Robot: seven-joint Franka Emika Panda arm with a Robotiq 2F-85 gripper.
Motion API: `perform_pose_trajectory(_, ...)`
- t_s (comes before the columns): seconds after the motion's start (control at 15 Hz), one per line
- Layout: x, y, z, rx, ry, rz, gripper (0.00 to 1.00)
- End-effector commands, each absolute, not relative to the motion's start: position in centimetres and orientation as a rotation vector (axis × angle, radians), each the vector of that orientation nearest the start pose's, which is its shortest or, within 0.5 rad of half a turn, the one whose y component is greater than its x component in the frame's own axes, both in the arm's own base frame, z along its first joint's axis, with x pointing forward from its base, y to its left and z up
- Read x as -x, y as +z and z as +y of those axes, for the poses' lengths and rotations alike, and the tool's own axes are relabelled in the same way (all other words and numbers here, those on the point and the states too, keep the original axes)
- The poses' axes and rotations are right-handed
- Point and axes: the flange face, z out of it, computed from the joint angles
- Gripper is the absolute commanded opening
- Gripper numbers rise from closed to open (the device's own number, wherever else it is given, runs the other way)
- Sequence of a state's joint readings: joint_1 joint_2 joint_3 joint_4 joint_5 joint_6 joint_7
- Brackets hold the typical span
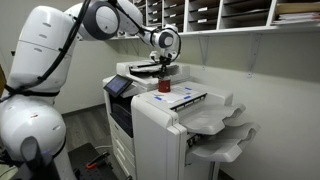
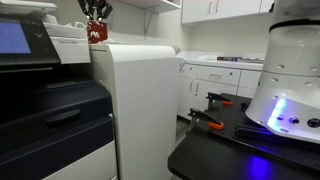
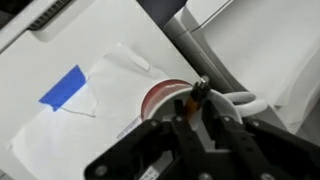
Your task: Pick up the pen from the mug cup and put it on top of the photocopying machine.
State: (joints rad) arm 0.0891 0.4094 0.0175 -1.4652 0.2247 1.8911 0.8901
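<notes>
The red mug cup (image 1: 165, 86) stands on the flat white top of the photocopying machine (image 1: 200, 104); it also shows in an exterior view (image 2: 97, 32) and in the wrist view (image 3: 160, 96). My gripper (image 1: 163, 68) hangs straight down just over the mug, as also seen in an exterior view (image 2: 96, 12). In the wrist view the thin dark pen (image 3: 199, 92) stands between my two fingers (image 3: 198, 122), which are still closing in on it. The pen's lower end is hidden by the fingers and the mug rim.
A blue tape patch (image 3: 65, 88) and a clear sheet (image 3: 112, 72) lie on the copier top beside the mug. Curved paper trays (image 1: 226, 132) stick out from the copier's side. Shelves (image 1: 220, 12) hang above. Orange-handled tools (image 2: 210, 122) lie by the robot base (image 2: 295, 80).
</notes>
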Motion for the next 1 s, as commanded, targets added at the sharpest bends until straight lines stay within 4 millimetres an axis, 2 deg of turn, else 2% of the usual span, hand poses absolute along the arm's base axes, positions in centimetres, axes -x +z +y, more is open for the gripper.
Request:
perform_pose_trajectory(0.0,-66.8,46.0,8.5,2.679,0.129,1.267,0.00)
perform_pose_trajectory(0.13,-66.5,46.8,8.5,2.676,0.119,1.241,0.04)
perform_pose_trajectory(0.27,-65.8,48.2,8.7,2.667,0.090,1.214,0.04)
perform_pose_trajectory(0.6,-62.0,52.0,9.7,2.663,-0.004,1.239,0.04)
perform_pose_trajectory(0.73,-59.9,52.0,10.5,2.699,-0.041,1.336,0.04)
perform_pose_trajectory(0.93,-57.3,49.6,12.3,2.765,-0.118,1.524,0.04)
